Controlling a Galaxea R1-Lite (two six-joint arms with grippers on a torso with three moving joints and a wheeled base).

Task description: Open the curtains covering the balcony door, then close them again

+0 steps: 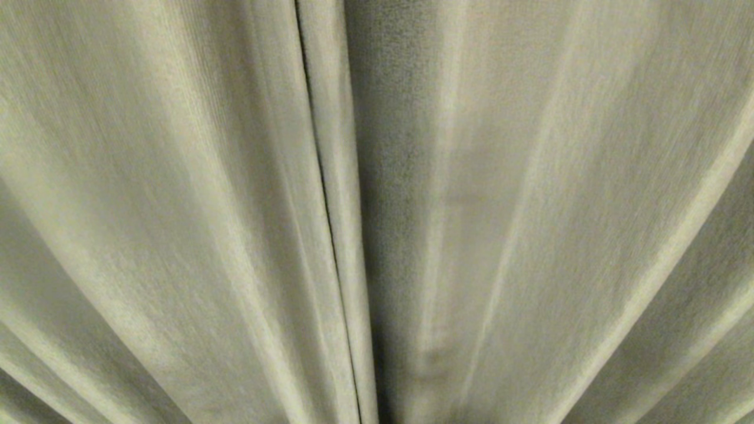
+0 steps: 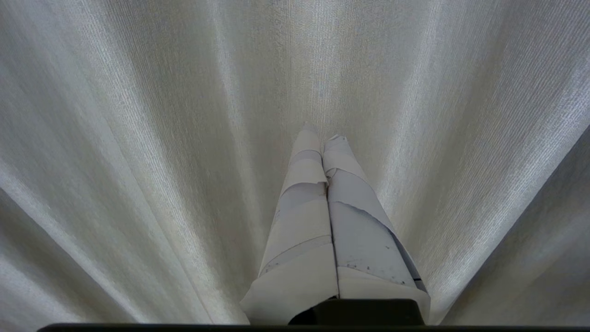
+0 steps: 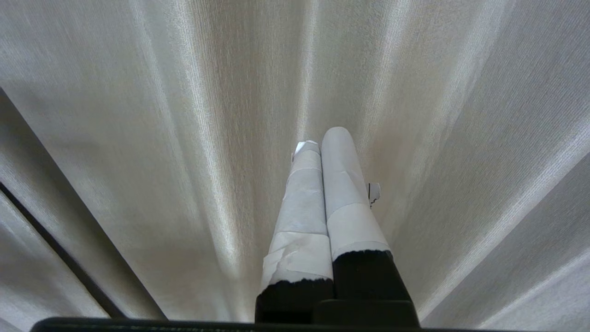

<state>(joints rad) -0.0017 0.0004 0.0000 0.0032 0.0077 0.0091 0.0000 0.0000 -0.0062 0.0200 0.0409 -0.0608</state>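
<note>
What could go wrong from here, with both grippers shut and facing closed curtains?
1. The left gripper and right gripper hold no cloth; pushing could merely dent the curtains.
2. The seam between panels is narrow, so a reach could miss it.
3. Cloth hides everything behind, so a push could hit something unseen.

Curtains [image 1: 177, 206] drawn closed, filling the whole head view. Cream to grey-beige woven cloth, hanging in vertical pleats. Two panels meet at a thin dark seam [image 1: 327, 200] just left of centre; no gap shows. Balcony door hidden behind them.
</note>
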